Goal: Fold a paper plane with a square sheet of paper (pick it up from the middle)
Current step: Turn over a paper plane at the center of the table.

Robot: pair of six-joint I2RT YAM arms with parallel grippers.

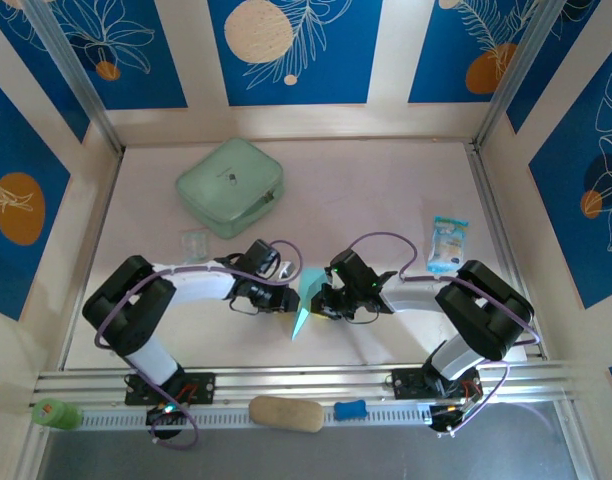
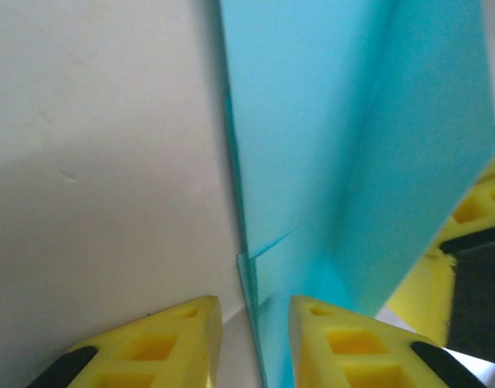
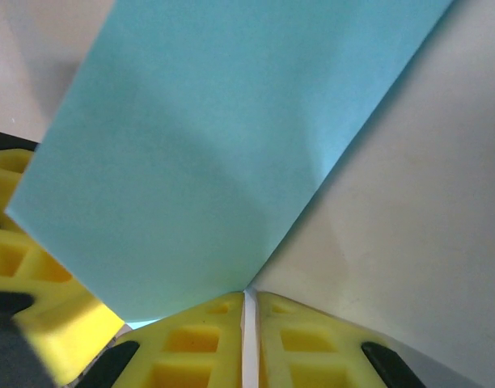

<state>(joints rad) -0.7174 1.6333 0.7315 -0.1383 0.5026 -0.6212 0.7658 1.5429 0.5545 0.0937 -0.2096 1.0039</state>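
Paper plane [image 1: 307, 300], narrow light cyan-blue creased dart, sits between your end effectors, tip toward you; right end effector [image 3: 249, 311] pinches its fold, left end effector [image 2: 254, 327] fingers apart astride its edge.

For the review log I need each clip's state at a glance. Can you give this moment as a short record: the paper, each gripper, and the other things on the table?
paper: paper plane, light cyan, partly folded, pointed end toward the near edge, between the two grippers
left gripper: jaws apart, the paper's edge running between them
right gripper: shut on the paper
other items: mint-green case far left; printed packet right
surface: pale table
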